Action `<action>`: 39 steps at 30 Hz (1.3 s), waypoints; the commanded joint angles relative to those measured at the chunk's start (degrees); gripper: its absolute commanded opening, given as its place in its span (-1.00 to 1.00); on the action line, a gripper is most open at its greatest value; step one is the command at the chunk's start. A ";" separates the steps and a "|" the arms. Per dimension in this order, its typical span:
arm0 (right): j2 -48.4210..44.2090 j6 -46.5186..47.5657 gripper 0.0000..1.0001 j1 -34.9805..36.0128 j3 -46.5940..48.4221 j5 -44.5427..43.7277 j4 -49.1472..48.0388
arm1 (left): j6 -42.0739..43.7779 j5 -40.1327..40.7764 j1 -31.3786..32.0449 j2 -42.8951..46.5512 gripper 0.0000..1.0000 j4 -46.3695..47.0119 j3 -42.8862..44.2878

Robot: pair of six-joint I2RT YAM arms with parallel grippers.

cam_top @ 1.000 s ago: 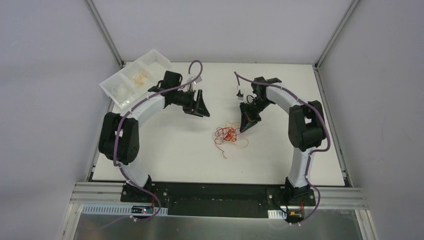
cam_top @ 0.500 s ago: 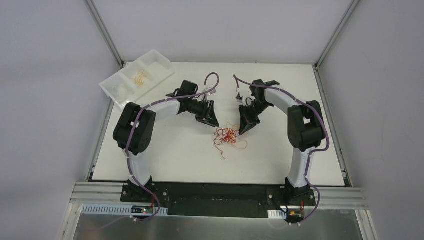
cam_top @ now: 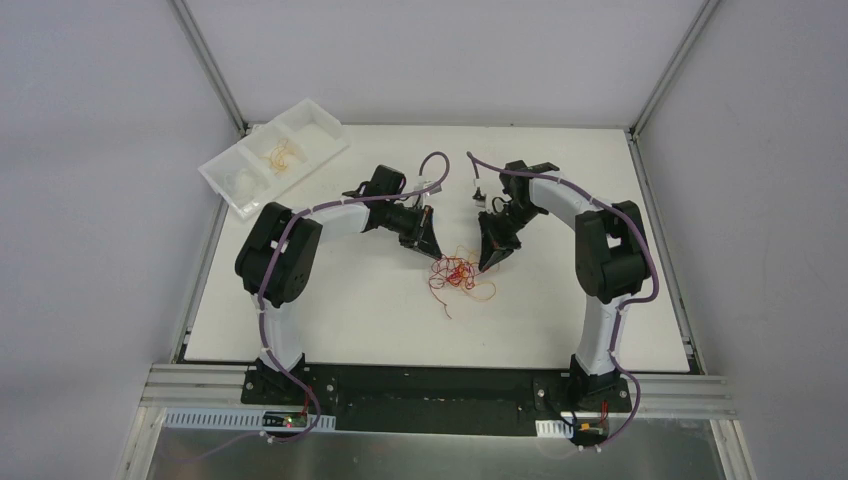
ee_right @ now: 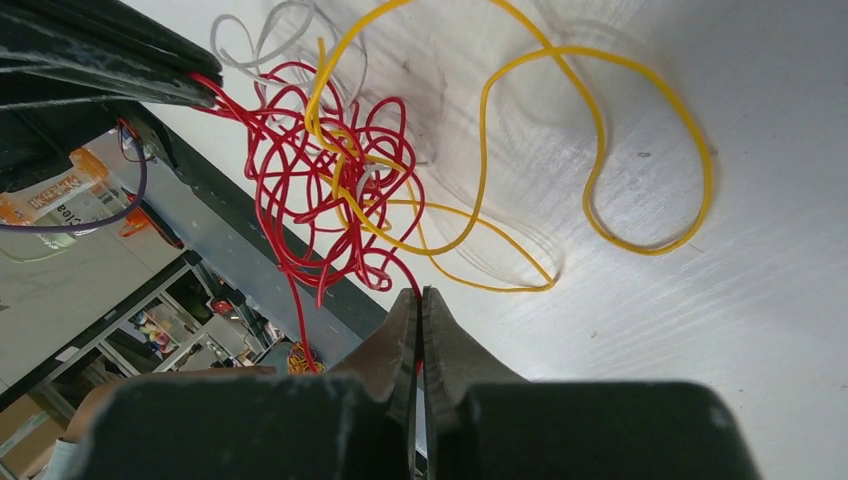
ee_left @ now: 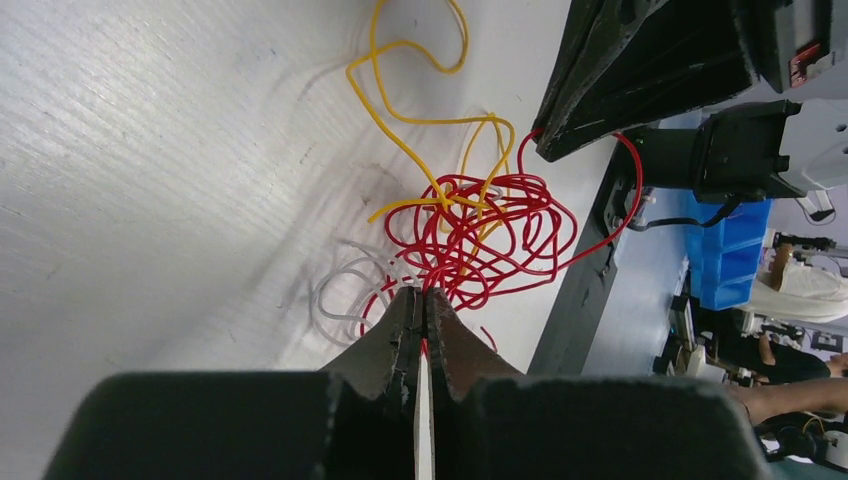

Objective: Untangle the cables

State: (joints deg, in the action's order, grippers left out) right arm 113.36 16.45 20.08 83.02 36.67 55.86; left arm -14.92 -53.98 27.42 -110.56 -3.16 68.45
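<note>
Lying on the white table [cam_top: 330,300], the cables [cam_top: 458,272] form one loose knot: mostly red loops, with yellow strands running out of it and a pale, nearly clear strand on one edge.

Left gripper [cam_top: 435,250] sits at the knot's far-left edge, tip down. In the left wrist view its jaws [ee_left: 422,292] are pressed together with only a sliver of gap, and a red strand is pinched between them; the red loops [ee_left: 480,225] begin right at the fingertips.

Right gripper [cam_top: 487,262] sits at the knot's far-right edge, also tip down. In the right wrist view the jaws [ee_right: 420,292] are likewise closed, and a red strand from the knot [ee_right: 330,180] runs straight into the tip.

The two grippers flank the knot, close to each other but not touching. Each wrist view shows the opposite gripper across the knot with a red strand at its tip.

White divided tray [cam_top: 320,130] sits well away from the knot, far-left.
</note>
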 commanded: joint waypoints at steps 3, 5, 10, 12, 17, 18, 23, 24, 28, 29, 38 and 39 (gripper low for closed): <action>-1.02 -1.04 -1.00 0.37 -0.44 -7.64 0.23 | -1.89 -0.89 -0.13 4.56 -1.00 2.35 1.91; -0.14 -1.00 -1.00 0.27 -0.53 -13.23 0.48 | -2.78 -2.53 -0.84 7.76 -1.00 1.67 1.83; 1.94 -0.47 -1.00 0.37 -0.49 -20.99 1.98 | -9.72 -4.98 -5.27 16.11 -1.00 1.37 3.88; 2.36 -0.11 -1.00 0.41 -0.53 -23.20 2.32 | -12.14 -5.48 -7.68 18.56 -1.00 1.40 5.30; 2.67 1.94 -1.00 0.29 -1.87 -29.05 2.46 | -16.46 -6.92 -14.02 22.40 -1.00 1.16 10.96; 2.58 2.33 -1.00 0.30 -2.23 -29.88 2.50 | -17.04 -6.74 -15.22 22.94 -1.00 1.14 12.10; 1.99 4.68 -1.00 -0.99 -4.33 -32.97 3.24 | -20.94 -6.72 -23.50 22.70 -1.00 1.10 21.64; 1.85 4.91 -1.00 -1.59 -4.68 -33.01 3.41 | -21.02 -6.51 -25.12 22.60 -1.00 1.21 23.50; 2.10 5.71 -1.00 -3.74 -5.27 -33.17 4.39 | -23.97 -5.06 -32.80 21.10 -1.00 2.61 31.36; 2.16 5.80 -1.00 -4.14 -5.37 -33.15 4.55 | -25.76 -4.96 -34.71 20.31 -1.00 4.36 33.46; 2.43 7.07 -1.00 -5.80 -6.83 -33.94 4.93 | -30.88 -2.36 -45.57 14.23 -1.00 8.06 48.41; 2.47 7.20 -1.00 -6.05 -7.25 -34.16 4.82 | -31.14 -2.14 -46.48 13.59 -1.00 8.08 49.76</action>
State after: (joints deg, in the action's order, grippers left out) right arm 116.05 21.54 15.05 77.89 6.68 61.10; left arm -43.29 -58.19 -16.36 -95.46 1.10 112.49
